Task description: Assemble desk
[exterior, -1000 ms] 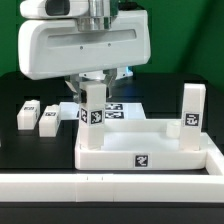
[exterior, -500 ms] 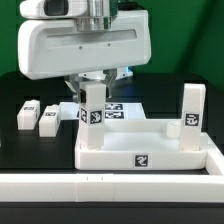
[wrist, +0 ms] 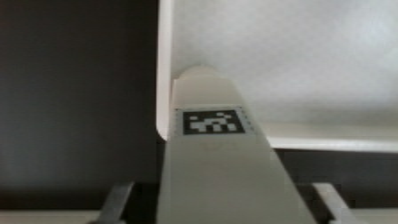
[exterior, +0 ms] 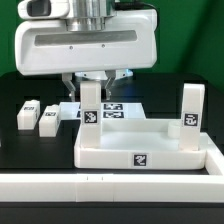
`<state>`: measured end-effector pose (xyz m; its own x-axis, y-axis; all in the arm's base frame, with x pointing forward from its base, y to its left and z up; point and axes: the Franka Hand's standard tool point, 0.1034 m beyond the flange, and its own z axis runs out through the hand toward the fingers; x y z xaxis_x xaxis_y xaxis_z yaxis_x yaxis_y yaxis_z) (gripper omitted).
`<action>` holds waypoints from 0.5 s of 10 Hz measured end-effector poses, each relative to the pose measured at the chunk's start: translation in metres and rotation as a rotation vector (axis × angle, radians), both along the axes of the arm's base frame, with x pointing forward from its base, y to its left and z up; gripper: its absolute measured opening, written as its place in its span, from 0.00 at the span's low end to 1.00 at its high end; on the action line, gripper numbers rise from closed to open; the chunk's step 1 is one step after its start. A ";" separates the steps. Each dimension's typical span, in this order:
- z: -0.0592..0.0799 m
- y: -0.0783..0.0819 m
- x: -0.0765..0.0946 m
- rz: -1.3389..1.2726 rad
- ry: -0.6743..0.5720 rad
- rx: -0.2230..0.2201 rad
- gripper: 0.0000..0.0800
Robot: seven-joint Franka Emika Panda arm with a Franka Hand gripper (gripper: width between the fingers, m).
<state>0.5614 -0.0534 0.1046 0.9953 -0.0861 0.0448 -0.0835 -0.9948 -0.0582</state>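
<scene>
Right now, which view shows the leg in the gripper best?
Exterior view: the held leg stands upright at the desk top's corner on that view's left. Wrist view shows only its tagged face, foreshortened.

text: none legible | signs: black-and-white tags (wrist: 214,121) | on: each leg (exterior: 91,110), desk top (exterior: 108,156), marker board (exterior: 114,112)

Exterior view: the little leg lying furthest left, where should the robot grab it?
Across the middle of the leftmost leg, on its two long flat sides, coming straight down from above. It lies flat on the table, with a gap to the next leg.
</scene>
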 end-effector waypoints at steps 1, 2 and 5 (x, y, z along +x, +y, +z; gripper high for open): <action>0.000 0.000 0.000 -0.068 0.003 0.003 0.36; 0.000 -0.001 0.000 -0.150 0.006 0.011 0.36; 0.000 -0.002 0.000 -0.380 0.017 0.027 0.36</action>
